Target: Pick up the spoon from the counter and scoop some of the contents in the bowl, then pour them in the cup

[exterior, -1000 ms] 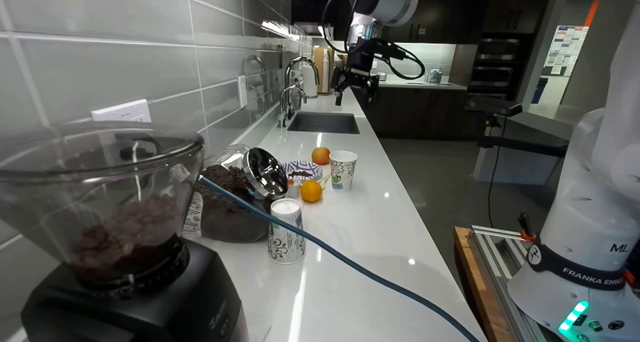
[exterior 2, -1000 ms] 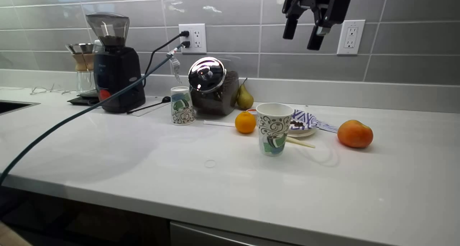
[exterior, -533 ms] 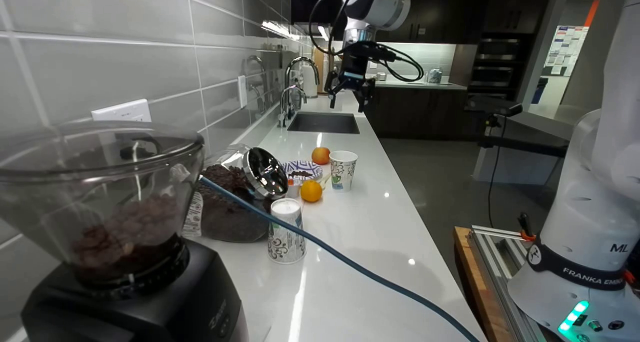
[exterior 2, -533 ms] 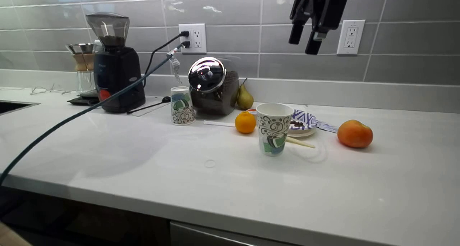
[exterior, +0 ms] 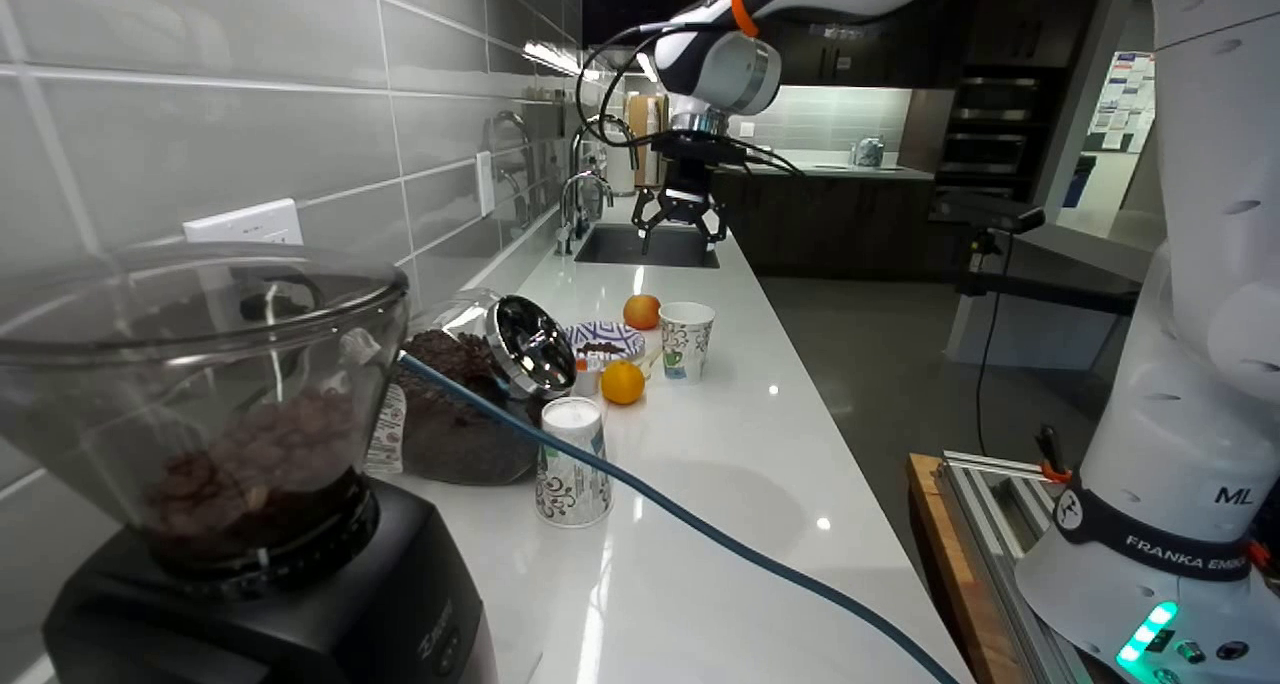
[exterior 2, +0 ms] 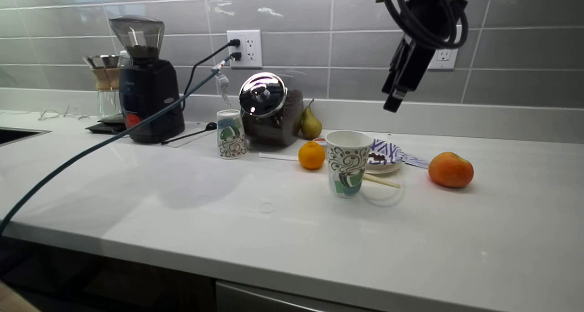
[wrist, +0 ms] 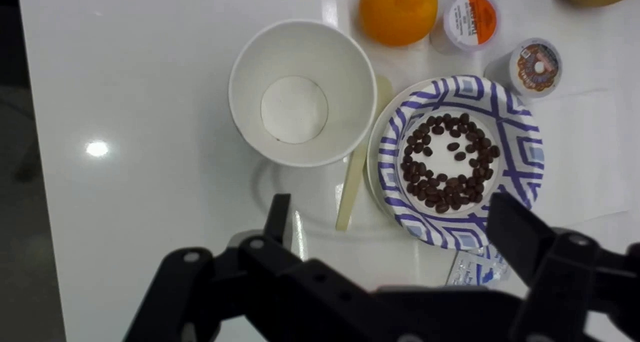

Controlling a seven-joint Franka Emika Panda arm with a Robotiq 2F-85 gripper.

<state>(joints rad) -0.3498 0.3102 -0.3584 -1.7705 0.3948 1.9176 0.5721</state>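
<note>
The cup point(wrist: 300, 154) stands upright and looks empty inside in the wrist view; it shows in both exterior views point(exterior: 686, 342) point(exterior 2: 346, 166). A pale spoon point(wrist: 351, 192) lies on the counter between cup and bowl, its far end partly hidden by the cup's rim; its handle also shows in an exterior view point(exterior 2: 383, 181). The purple-patterned bowl point(wrist: 522, 144) holds dark beans and stands behind the cup in an exterior view point(exterior 2: 388, 151). My gripper point(wrist: 392, 204) is open and empty, above the counter near the bowl; it hangs in both exterior views point(exterior: 682, 239) point(exterior 2: 392, 103).
An orange point(wrist: 397, 14), two pods point(wrist: 471, 22) point(wrist: 536, 68) and a packet point(wrist: 475, 269) lie around the bowl. A red-orange fruit point(exterior 2: 451, 169), an upside-down cup point(exterior 2: 232, 136), a tilted bean jar point(exterior 2: 273, 125) and a grinder point(exterior 2: 148, 97) stand nearby. A cable point(exterior: 720, 534) crosses the counter.
My gripper has come down toward the counter and shifted left in the exterior view along the counter. It has also turned about its axis. The objects on the counter have not moved.
</note>
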